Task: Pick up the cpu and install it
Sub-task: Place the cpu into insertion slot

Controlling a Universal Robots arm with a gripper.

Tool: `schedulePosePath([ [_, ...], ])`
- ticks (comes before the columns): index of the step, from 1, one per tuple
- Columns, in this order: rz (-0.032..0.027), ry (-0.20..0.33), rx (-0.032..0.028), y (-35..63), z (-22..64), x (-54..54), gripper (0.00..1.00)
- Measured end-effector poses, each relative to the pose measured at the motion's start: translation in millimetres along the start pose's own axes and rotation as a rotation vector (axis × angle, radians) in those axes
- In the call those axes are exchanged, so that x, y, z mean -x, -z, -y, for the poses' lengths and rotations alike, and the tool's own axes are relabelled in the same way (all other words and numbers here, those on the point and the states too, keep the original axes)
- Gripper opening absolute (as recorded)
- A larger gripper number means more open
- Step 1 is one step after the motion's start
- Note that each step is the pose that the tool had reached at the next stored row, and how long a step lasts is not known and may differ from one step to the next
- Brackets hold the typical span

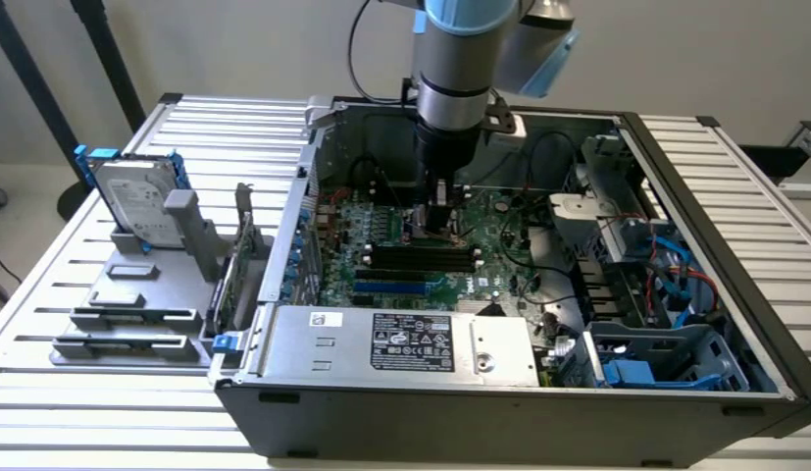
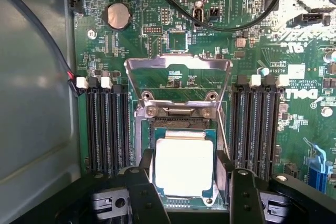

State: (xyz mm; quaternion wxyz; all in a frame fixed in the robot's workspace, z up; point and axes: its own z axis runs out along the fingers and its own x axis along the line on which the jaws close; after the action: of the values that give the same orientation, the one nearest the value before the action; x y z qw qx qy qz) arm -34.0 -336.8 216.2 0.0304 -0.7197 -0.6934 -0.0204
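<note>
From where I'm standing, the slatted table [image 1: 719, 186] is carrying an open computer case [image 1: 510, 422], and everything is gathering round the socket [image 2: 181, 123] on the motherboard [image 2: 252, 24]. The robot arm [image 1: 455, 59] is reaching straight down into the case, directly above the socket. A hard drive [image 1: 133, 206] is standing upright in a rack outside the case, well apart from the socket. Black memory slots [image 2: 107, 129] are running along both sides of the socket, and the metal load plate [image 2: 178, 66] is standing lifted just beyond it. The gripper [image 2: 185, 166] is pinching the cpu [image 2: 182, 163] by two opposite edges, and the chip is being held flat just above the socket.
</note>
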Motion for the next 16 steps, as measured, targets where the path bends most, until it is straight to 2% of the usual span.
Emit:
schedulePosePath([
  [2,-0.0003,-0.006,0.0077,-0.3,0.7,-1.0,0.55],
  [7,-0.0014,-0.011,0.0384,-3.0,5.5,-3.3,0.55],
  [9,-0.0009,-0.011,0.0476,-4.6,8.7,-3.7,0.55],
  [12,-0.0005,-0.01,0.0544,-6.8,10.6,-3.9,0.55],
  [16,-0.0007,-0.01,0.0579,-9.4,10.6,-4.6,0.55],
])
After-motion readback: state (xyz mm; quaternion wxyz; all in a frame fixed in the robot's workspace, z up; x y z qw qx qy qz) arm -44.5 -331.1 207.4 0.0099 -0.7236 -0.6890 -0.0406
